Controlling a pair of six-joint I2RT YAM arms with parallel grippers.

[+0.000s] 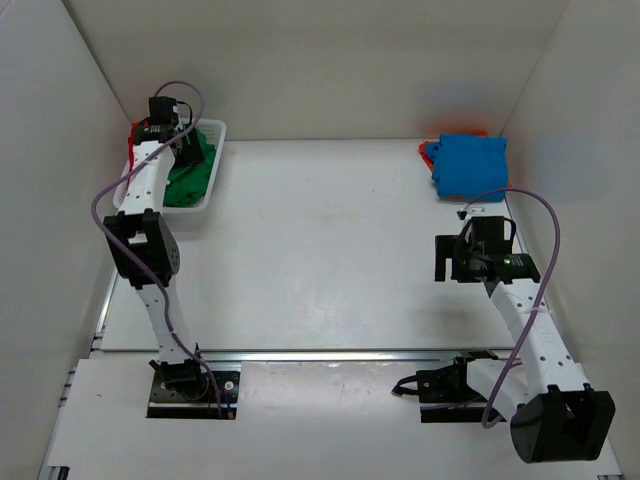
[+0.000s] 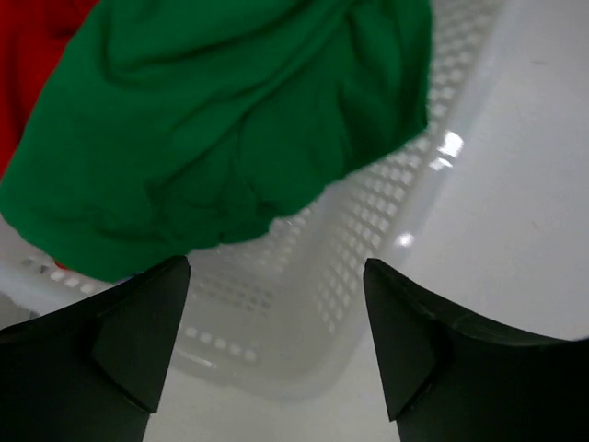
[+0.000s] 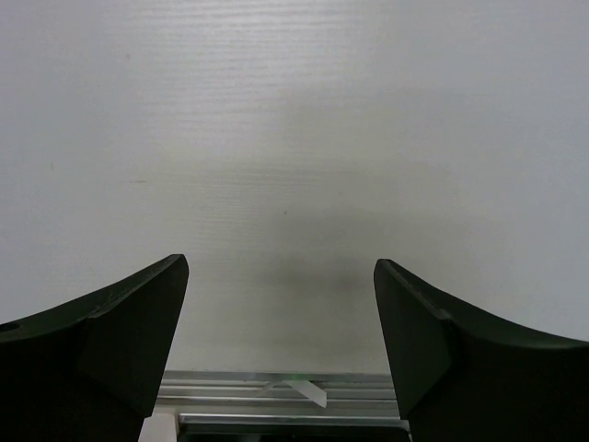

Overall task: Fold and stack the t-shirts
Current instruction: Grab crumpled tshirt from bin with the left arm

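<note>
A bright green t-shirt (image 1: 193,175) lies crumpled in the white mesh basket (image 1: 215,135) at the far left, with a red t-shirt (image 1: 135,132) behind it. The left wrist view shows the green shirt (image 2: 221,129) and the red one (image 2: 28,64) close up. My left gripper (image 1: 178,128) hangs open and empty over the basket; its fingertips (image 2: 161,304) stand wide apart. A folded blue t-shirt (image 1: 470,165) lies on a folded red one (image 1: 430,152) at the far right. My right gripper (image 1: 445,258) is open and empty above bare table. No lavender shirt shows.
The white table (image 1: 320,240) is walled by white panels on three sides. A metal rail (image 1: 320,353) runs along the near edge; it also shows in the right wrist view (image 3: 276,396). The basket wall (image 2: 350,258) fills the lower left wrist view.
</note>
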